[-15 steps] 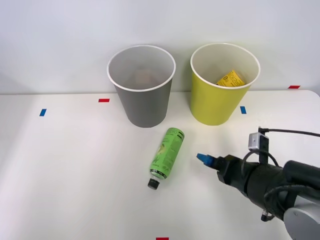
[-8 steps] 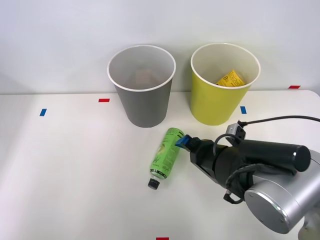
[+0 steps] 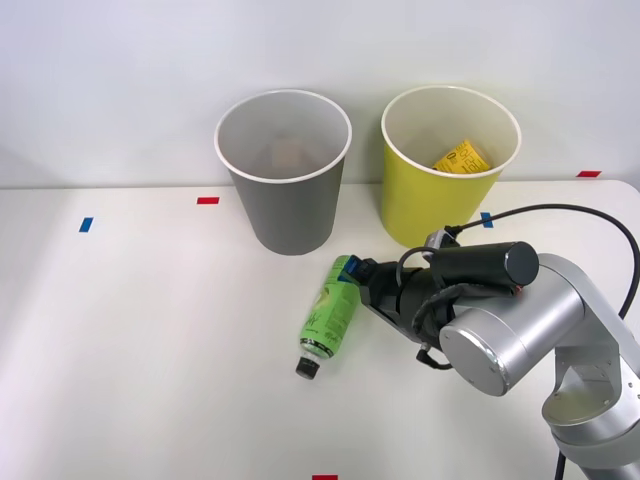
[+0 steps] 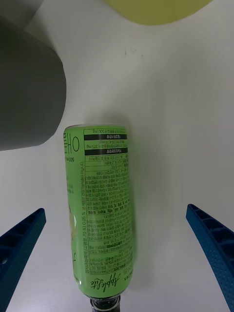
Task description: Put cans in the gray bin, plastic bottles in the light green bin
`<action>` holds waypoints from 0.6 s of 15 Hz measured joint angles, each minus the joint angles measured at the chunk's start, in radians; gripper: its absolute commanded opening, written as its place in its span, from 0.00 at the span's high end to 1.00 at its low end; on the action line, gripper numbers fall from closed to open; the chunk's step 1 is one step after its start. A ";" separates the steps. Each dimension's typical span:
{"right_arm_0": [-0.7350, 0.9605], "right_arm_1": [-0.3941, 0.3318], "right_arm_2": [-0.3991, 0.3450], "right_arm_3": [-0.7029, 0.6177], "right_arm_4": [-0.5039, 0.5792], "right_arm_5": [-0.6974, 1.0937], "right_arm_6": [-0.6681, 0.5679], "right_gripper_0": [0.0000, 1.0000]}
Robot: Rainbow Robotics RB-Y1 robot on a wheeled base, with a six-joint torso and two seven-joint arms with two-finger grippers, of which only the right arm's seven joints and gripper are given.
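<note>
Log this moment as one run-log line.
right gripper: open, straddling bottle | plastic bottle: lying on table | light green bin: holds yellow item

Gray bin [image 3: 284,175] upright, far centre, white rim. Light green bin [image 3: 448,170] upright just to its right, w/ yellow item inside. Plastic bottle [image 3: 331,312] lies on its side near the bins, green label, black cap pointing near-left.

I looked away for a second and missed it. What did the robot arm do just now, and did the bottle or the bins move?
The right gripper swung in from the table's right side toward the green bottle and now sits over its upper end, fingers open on either side, nothing grabbed yet. The bottle lies where it was. The gray bin and the light green bin stayed put.
</note>
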 measured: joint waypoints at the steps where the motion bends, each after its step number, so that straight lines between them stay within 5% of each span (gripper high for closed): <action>1: -0.004 0.012 0.000 0.012 0.008 0.000 0.001 0.00; 9: -0.111 0.188 -0.001 0.233 0.183 -0.001 0.023 0.00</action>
